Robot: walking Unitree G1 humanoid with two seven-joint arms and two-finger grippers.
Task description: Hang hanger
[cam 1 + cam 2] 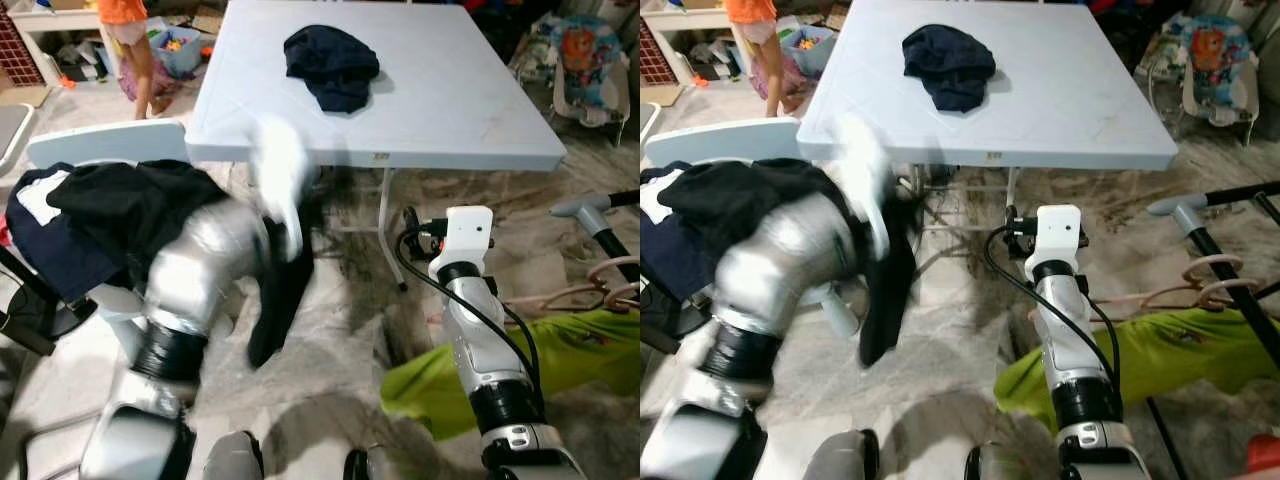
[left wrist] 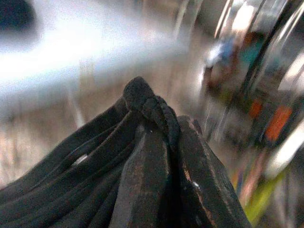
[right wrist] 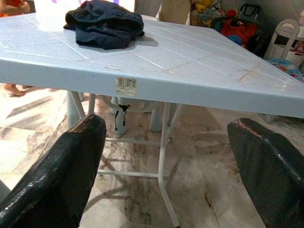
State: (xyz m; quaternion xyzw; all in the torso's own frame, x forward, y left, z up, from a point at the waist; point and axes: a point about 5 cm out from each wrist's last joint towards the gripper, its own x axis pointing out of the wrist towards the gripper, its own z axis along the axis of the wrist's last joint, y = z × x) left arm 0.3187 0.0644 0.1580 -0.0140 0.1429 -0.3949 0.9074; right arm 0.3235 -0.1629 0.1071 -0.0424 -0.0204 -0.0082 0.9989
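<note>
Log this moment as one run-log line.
left gripper: shut on dark garment, lifted, blurred | right gripper: open, empty, facing table | hangers: on rack at right | green garment: hanging below them

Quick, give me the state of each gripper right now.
Left gripper: shut on a black garment.
Right gripper: open, holding nothing, pointing at the white table.

Evenly lit, bright indoor light from above; soft shadows under the table (image 1: 470, 140) and on the floor (image 1: 340, 330). Heavy motion blur across the left arm (image 1: 200, 270) and the dark cloth (image 1: 280, 290) hanging from it. Left wrist view smeared, background unreadable, washed-out glare at top. Right wrist view sharp, with table top bright, fingers (image 3: 61, 180) slightly soft.
</note>
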